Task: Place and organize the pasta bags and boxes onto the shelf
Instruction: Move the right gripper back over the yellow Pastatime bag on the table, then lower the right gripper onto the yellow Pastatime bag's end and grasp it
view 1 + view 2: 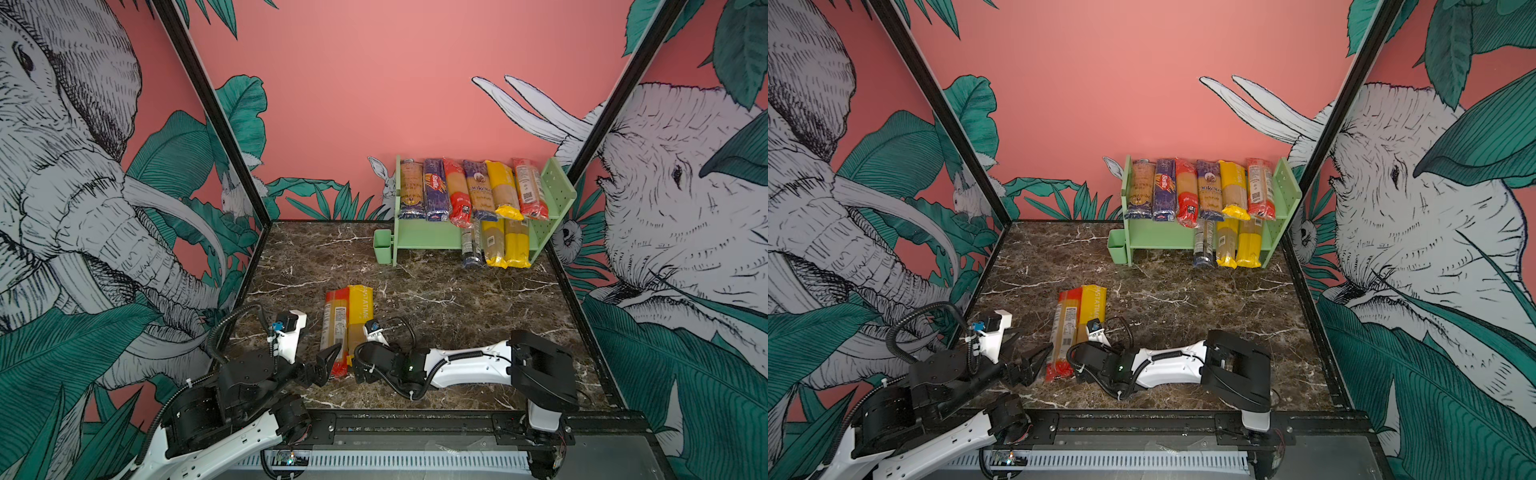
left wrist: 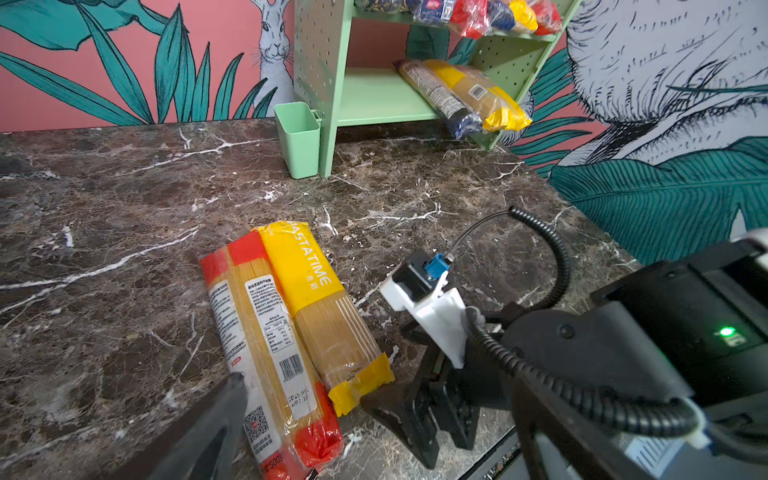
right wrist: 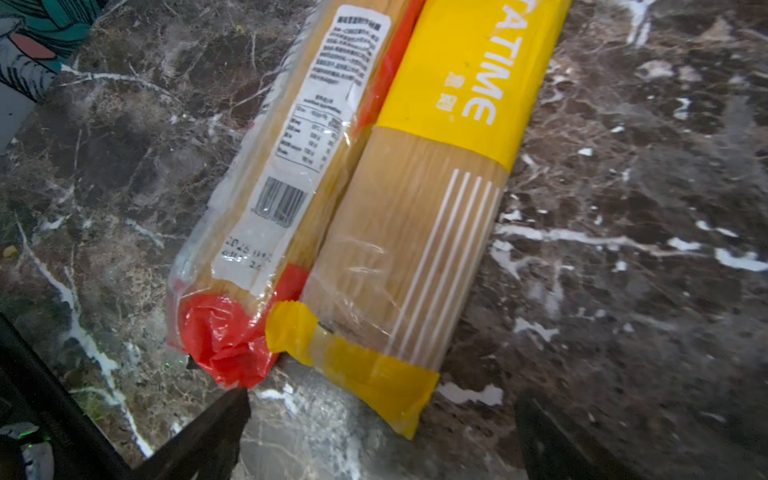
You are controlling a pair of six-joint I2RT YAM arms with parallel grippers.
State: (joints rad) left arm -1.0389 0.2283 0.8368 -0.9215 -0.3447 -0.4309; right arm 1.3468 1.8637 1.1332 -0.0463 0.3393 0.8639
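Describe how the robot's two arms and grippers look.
The left arm and right arm have smooth white shells between bulky black joints. Black ribbed cables loop beside each wrist. Each wrist carries a white camera mount with a blue plug. The fingers are black wedges. A green light glows on the right arm.

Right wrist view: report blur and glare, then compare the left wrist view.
Right wrist view: soft, label smeared on the red-ended clear spaghetti bag, glare on the yellow-ended clear spaghetti bag, jaws dark and blurred. Left wrist view: sharper, label print crisp.
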